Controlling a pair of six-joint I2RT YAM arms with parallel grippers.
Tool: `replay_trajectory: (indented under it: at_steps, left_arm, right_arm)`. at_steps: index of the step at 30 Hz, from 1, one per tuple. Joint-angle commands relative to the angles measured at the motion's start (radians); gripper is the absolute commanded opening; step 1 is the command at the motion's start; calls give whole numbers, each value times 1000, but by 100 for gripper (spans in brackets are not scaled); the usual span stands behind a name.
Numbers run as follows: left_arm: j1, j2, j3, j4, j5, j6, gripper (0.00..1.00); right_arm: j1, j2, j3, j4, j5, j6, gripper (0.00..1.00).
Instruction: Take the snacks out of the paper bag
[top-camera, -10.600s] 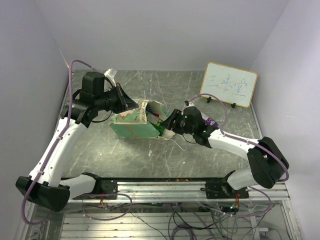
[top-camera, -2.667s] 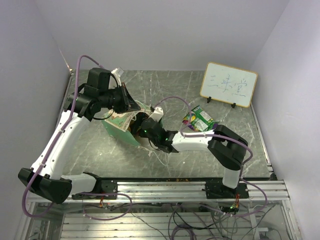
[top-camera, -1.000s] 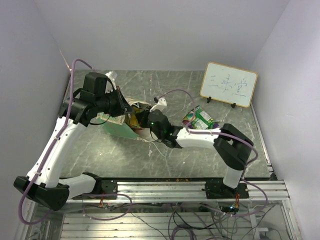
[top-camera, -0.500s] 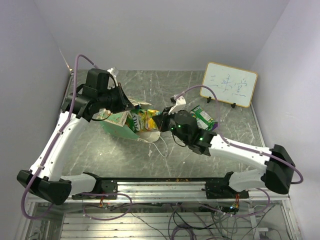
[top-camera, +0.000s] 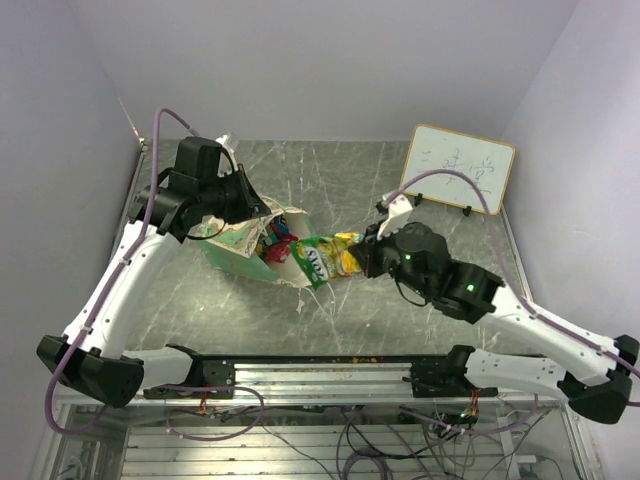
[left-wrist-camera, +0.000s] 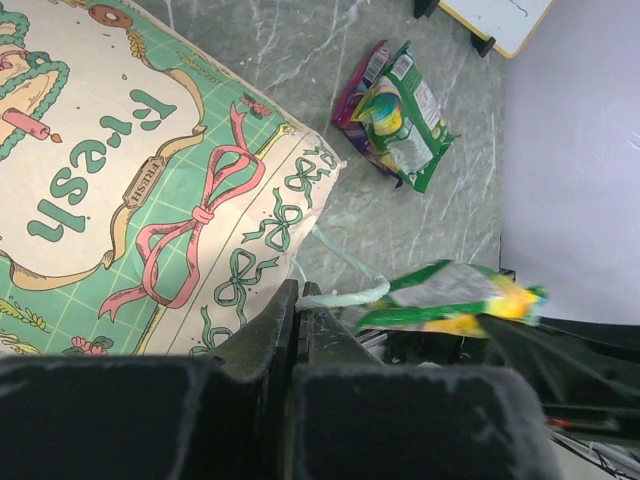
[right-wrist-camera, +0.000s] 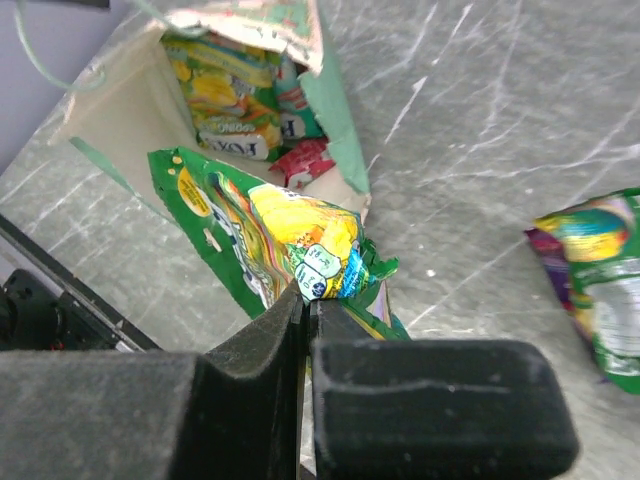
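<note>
The bag (top-camera: 240, 258) lay on its side on the table (top-camera: 330, 180), its mouth turned toward my right arm. My left gripper (top-camera: 262, 210) was pinched tight on the bag's cord handle. Just at the mouth, my right gripper (top-camera: 365, 258) was clamped on one end of a green-yellow packet (top-camera: 322, 258). More packets (right-wrist-camera: 235, 95) sat inside the bag. Two loose packets (left-wrist-camera: 392, 115) lay well beyond it.

Mint-green bag (top-camera: 236, 258) tipped on its side, mouth open, packets (right-wrist-camera: 225, 95) inside; green-yellow packet (top-camera: 322, 258) just outside the mouth; two-packet pile (left-wrist-camera: 400, 115) well apart.
</note>
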Motion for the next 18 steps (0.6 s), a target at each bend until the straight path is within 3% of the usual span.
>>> replay_trajectory:
  at_steps: [1, 6, 10, 18]
  left_arm:
    - [6, -11, -24, 48, -28, 4, 7]
    - [9, -16, -36, 30, -57, 28, 7]
    - [10, -32, -48, 24, -73, 34, 7]
    - [11, -53, -53, 9, -53, 22, 7]
  right_arm:
    - [-4, -60, 145, -204, 122, -69, 0]
    - [-7, -78, 221, -279, 338, -77, 0]
    - [-66, -25, 267, -294, 403, 1, 0]
    - [-555, 82, 230, -204, -54, 293, 0]
